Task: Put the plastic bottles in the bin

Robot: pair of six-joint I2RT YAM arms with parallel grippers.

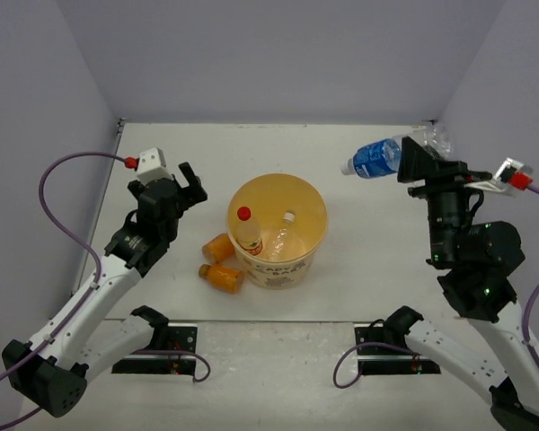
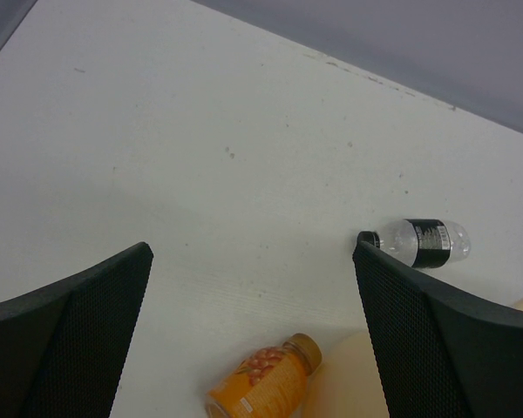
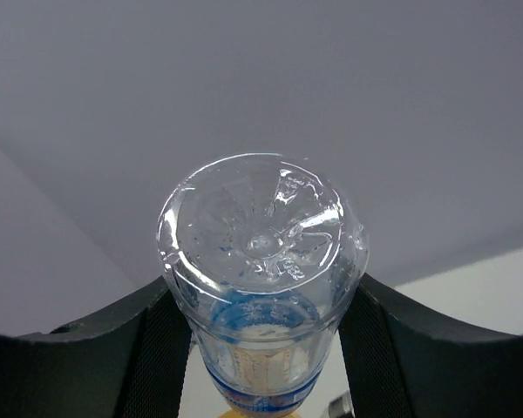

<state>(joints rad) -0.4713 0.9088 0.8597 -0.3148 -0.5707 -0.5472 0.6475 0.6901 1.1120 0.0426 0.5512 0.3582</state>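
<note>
Right claw [image 1: 410, 160] clamps clear blue-labelled plastic bottle [image 1: 370, 160] aloft, apart from round yellow-orange paper bin [image 1: 311, 194]. Left claw [image 1: 190, 184] agape. Binned: two bottles [image 1: 248, 231]. Outstanding: two short orange bottles [image 1: 220, 248] and clear black-labelled bottle on worktop [image 1: 368, 269] beside bin.

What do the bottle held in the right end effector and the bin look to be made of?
Blue-label bottle: thin clear plastic, glossy; you see through its ribbed moulded base and highlights glint on it. Bin: probably paper or card, matte; cream printed wall, yellow-orange inside, no shine.
</note>
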